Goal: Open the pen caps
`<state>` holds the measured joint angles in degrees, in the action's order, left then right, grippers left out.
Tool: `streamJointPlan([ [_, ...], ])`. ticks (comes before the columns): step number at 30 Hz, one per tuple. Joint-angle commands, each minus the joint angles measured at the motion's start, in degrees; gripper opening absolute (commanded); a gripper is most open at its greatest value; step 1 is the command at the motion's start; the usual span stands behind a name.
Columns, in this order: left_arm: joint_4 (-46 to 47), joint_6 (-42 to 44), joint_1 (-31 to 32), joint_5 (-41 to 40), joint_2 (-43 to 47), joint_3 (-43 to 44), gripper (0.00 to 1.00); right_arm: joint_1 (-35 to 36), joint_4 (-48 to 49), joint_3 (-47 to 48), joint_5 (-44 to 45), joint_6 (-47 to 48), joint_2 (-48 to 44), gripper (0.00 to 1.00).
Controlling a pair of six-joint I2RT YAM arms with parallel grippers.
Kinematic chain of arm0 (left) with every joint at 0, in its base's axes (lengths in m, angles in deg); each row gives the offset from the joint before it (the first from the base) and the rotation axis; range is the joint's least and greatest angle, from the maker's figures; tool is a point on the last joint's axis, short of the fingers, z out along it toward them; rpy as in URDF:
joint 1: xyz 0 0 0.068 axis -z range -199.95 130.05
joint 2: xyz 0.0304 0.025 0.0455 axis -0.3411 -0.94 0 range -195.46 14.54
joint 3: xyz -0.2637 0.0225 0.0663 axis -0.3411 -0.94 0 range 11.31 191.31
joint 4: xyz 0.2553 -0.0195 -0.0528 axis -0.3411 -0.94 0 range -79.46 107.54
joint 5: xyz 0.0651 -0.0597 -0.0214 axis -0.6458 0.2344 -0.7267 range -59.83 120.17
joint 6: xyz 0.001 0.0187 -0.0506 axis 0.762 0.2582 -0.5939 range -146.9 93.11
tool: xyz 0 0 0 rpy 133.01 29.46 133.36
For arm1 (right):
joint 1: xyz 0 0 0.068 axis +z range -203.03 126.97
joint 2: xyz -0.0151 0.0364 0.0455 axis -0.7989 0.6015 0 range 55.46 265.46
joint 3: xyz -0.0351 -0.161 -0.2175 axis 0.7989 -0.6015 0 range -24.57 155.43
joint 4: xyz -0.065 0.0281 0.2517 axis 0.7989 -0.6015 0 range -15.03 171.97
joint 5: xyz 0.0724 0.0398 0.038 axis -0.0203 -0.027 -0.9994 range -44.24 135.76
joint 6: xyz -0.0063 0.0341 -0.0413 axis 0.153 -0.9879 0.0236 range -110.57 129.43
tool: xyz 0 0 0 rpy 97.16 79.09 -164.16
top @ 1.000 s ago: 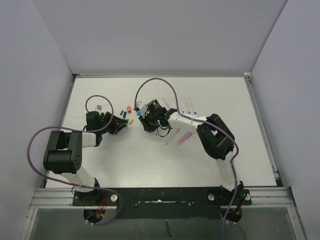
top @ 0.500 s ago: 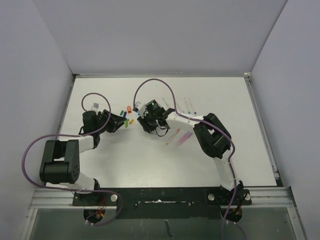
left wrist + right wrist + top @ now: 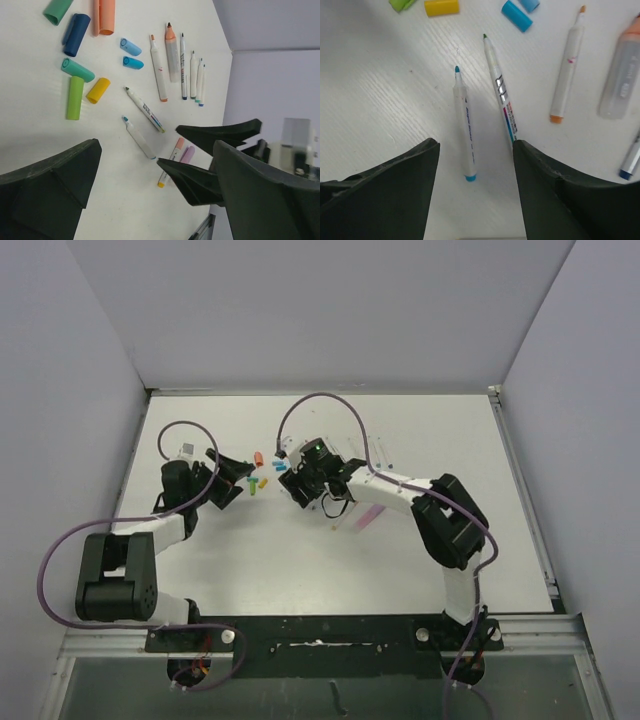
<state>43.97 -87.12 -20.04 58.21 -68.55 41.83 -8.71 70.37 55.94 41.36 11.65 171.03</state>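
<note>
Both claws hang released and empty, left gripper (image 3: 232, 476) and right gripper (image 3: 475, 146), most pen caps (image 3: 77, 70) lie loose on the table (image 3: 45, 145) beside bare-tipped pens (image 3: 464, 125), and I'd say only the pink and lilac pair (image 3: 182, 150) remains capped.

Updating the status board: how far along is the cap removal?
Done: loose caps, e.g. the yellow cap, lie clustered; pens like the teal-tipped pen show bare tips. In hand: nothing, left pincer and right pincer open, empty. Left: likely the pink-capped pen and its purple neighbour.
</note>
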Motion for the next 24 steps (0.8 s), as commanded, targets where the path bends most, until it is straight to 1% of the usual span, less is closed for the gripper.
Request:
streamJointPlan([
  [1, 0.50, 1.15, -0.25, 0.34, 4.26, 1.80, 0.98, -0.02, 1.61, -1.45, 7.44, -3.50, -11.62, 0.63],
  [8, 0.58, -0.46, 0.37, 0.71, 7.15, 0.62, 0.98, -0.17, -11.18, -3.25, 19.10, -15.30, -15.81, 0.66],
  [13, 0.34, -0.74, 1.64, 0.88, 8.23, -0.17, 0.98, -0.86, -18.13, -4.74, 24.48, -23.07, -16.33, 0.66],
  [19, -0.36, -0.61, 3.20, 0.69, 9.03, -0.03, 0.98, -2.21, -21.37, -6.12, 24.82, -29.05, -15.72, 0.67],
  [24, -0.94, -0.36, 3.95, 0.36, 9.27, 0.15, 0.98, -4.44, -21.88, -6.45, 20.94, -32.15, -12.74, 0.67],
])
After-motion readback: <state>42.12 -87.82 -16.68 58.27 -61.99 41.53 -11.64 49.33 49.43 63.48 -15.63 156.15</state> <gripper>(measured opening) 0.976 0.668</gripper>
